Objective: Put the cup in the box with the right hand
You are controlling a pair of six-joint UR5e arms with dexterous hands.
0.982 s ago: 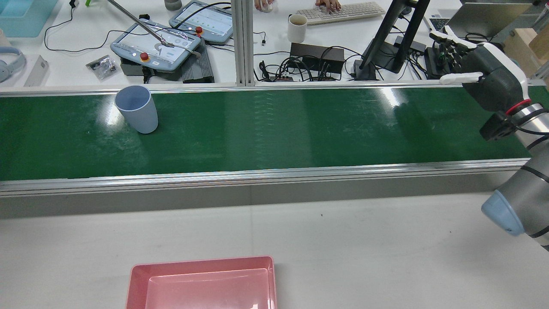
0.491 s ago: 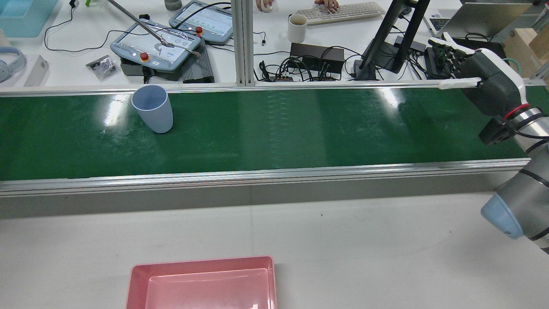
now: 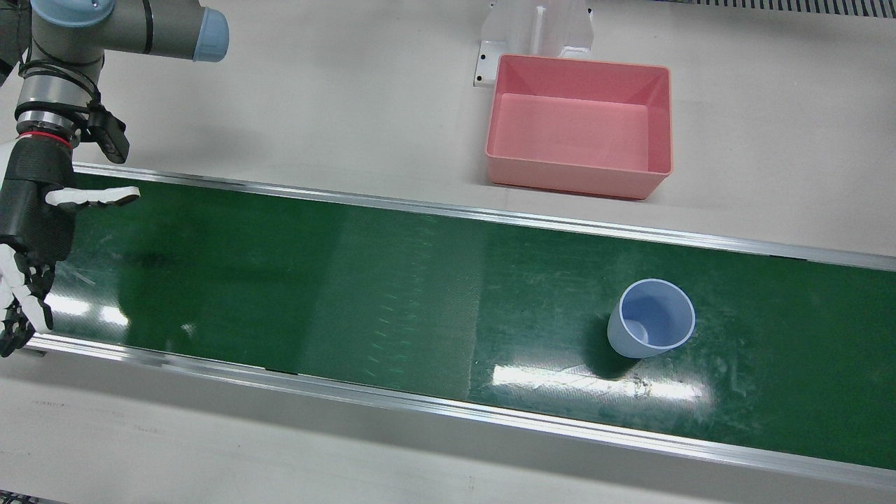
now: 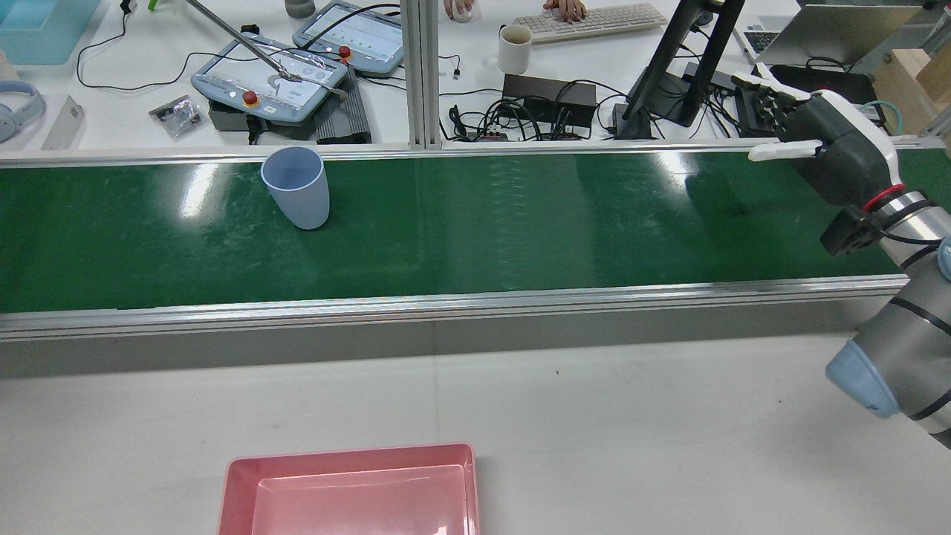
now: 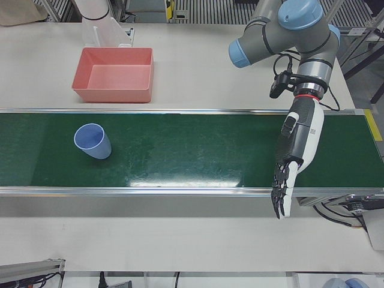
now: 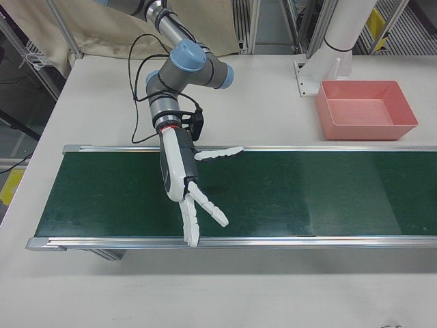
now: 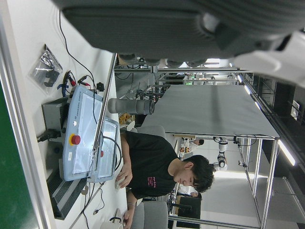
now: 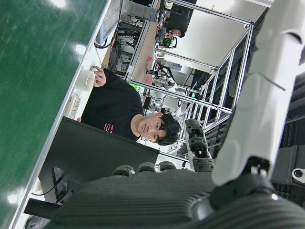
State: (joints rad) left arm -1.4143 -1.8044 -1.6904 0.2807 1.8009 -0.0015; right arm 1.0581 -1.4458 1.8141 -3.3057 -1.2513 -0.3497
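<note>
Green belt [image 4: 475,223] running across the table; pink box [image 3: 581,126] on the table beside it; right hand [image 4: 825,145] above the belt's far end, fingers spread, holding nothing; blue cup [image 4: 296,186] upright on belt, well apart from hand.

Grey arm [image 6: 184,72] with pale-blue joint caps upper left, red wrist ring, black-and-white right hand [image 6: 183,179], black cable

The green belt [image 3: 350,280] at mid-frame looks glossy and scuffed, edged by brushed metal rails [image 3: 420,402]. Smooth matt plastic forms the blue cup [image 3: 651,327] and the pink box [image 3: 579,126], upper right.
</note>
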